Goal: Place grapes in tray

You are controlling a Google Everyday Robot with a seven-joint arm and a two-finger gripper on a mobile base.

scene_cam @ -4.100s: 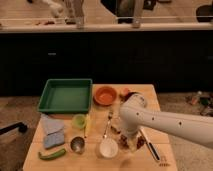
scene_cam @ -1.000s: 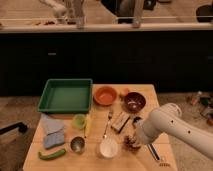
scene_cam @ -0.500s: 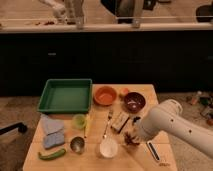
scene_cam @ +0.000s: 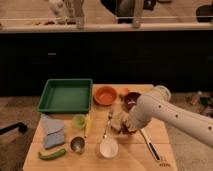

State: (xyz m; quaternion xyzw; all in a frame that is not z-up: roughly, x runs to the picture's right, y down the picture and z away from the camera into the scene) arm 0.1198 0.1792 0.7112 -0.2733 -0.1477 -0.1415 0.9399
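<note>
You've got the gripper [scene_cam: 123, 126] low over the desk [scene_cam: 135, 161], well right of the tray [scene_cam: 65, 96] and nearer you, w/ the white arm stretching in from the right. Grapes [scene_cam: 127, 130] show dark right at it; contact unclear. Orange bowl [scene_cam: 105, 95] sits just right of the tray, maroon bowl [scene_cam: 133, 98] beyond that. Green cup [scene_cam: 79, 120] is near the tray's front-right corner.

Orange bowl [scene_cam: 105, 95] beside maroon bowl [scene_cam: 133, 98]
</note>
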